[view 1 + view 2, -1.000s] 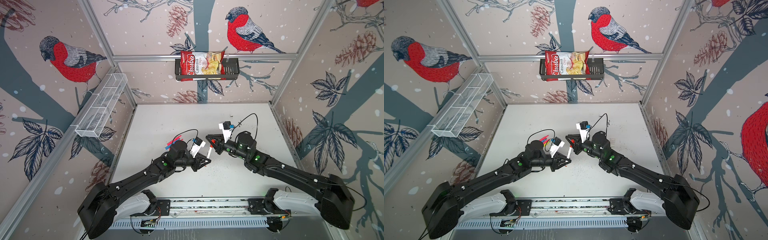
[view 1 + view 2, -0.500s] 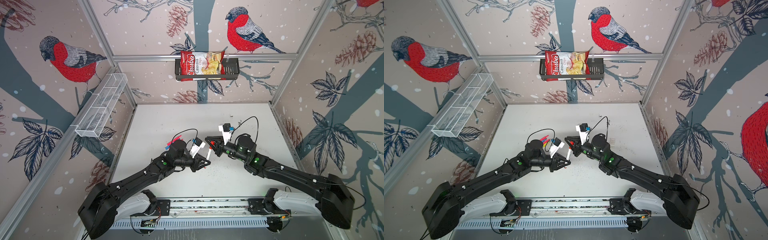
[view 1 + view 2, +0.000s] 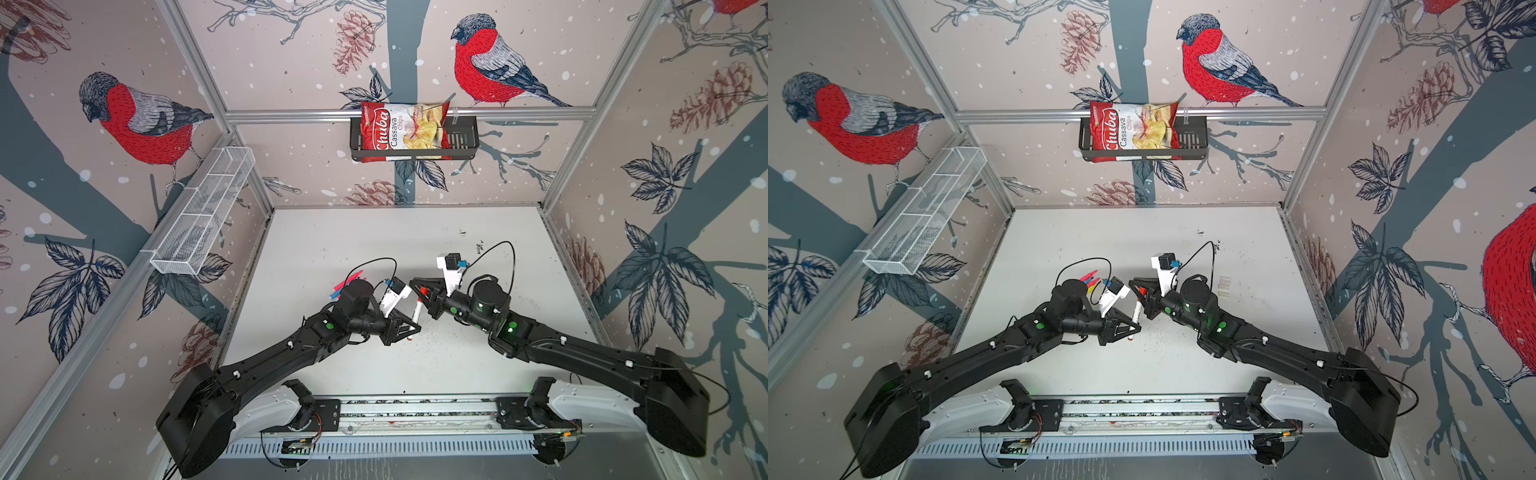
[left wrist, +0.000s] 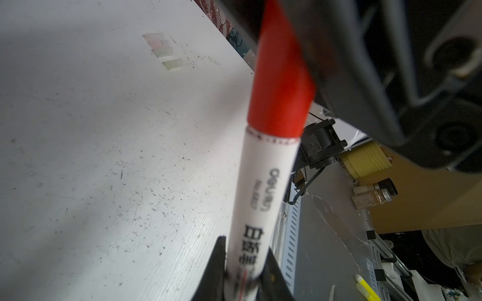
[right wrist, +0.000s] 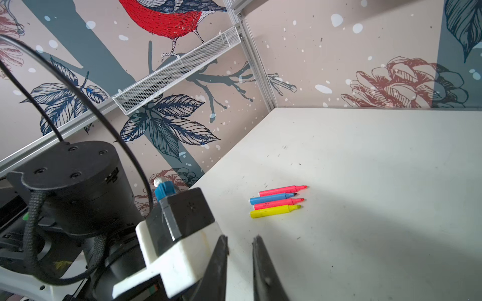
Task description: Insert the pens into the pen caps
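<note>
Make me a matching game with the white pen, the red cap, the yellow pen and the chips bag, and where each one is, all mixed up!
1 white pen
2 red cap
3 yellow pen
4 chips bag

A in the black basket
B lying on the table
C in the left gripper
D in the right gripper

Pairs: 1-C, 2-D, 3-B, 4-A

**Count by kind**

Four slim markers (image 5: 277, 203): two pink, one blue, one yellow. One white-barrelled marker (image 4: 263, 187). One red cap (image 4: 281, 78). Translucent caps (image 4: 167, 52): at least three, exact number unclear. Two robot arms (image 3: 270, 365). One cassava chips bag (image 3: 401, 129), one black basket (image 3: 461, 139), one white mesh shelf (image 3: 203, 216).
</note>
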`<control>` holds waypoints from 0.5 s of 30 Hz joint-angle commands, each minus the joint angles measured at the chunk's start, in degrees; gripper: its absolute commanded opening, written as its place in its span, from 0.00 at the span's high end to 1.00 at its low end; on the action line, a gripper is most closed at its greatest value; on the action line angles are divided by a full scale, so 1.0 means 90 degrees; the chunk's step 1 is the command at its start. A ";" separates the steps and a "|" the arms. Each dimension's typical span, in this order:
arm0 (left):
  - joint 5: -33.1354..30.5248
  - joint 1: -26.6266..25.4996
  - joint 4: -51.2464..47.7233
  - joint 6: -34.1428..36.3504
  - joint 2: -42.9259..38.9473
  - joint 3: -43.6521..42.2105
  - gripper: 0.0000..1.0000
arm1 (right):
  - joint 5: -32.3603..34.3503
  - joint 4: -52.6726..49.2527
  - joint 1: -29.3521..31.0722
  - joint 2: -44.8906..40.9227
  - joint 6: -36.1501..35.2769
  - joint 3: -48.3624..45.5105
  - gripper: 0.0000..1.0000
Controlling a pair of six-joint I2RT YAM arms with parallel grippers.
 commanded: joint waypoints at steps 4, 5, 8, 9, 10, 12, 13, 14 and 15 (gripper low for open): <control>-0.1916 0.0248 0.6074 -0.0868 -0.0120 0.0203 1.00 | -0.1719 -0.2180 0.0193 -0.0036 -0.0004 -0.0169 1.00; -0.1913 0.0248 0.6091 -0.0883 -0.0106 0.0189 1.00 | -0.1713 -0.2175 0.0204 -0.0027 0.0006 -0.0169 1.00; -0.1910 0.0249 0.6150 -0.0905 -0.0089 0.0157 1.00 | -0.1741 -0.2145 0.0238 -0.0003 0.0016 -0.0150 1.00; -0.1918 0.0253 0.6167 -0.0908 -0.0090 0.0145 1.00 | -0.1754 -0.2122 0.0242 0.0003 0.0025 -0.0141 1.00; -0.1928 0.0258 0.6167 -0.0913 -0.0101 0.0141 1.00 | -0.1778 -0.2102 0.0277 0.0008 0.0041 -0.0145 1.00; -0.1947 0.0258 0.6157 -0.0903 -0.0117 0.0133 1.00 | -0.1778 -0.2078 0.0326 0.0038 0.0055 -0.0140 1.00; -0.1958 0.0260 0.6157 -0.0891 -0.0116 0.0137 1.00 | -0.1760 -0.2083 0.0350 0.0048 0.0055 -0.0145 1.00; -0.1972 0.0260 0.6157 -0.0897 -0.0133 0.0133 1.00 | -0.1737 -0.2083 0.0370 0.0050 0.0073 -0.0150 1.00; -0.1989 0.0279 0.6174 -0.0897 -0.0138 0.0132 1.00 | -0.1722 -0.2077 0.0385 0.0066 0.0071 -0.0173 1.00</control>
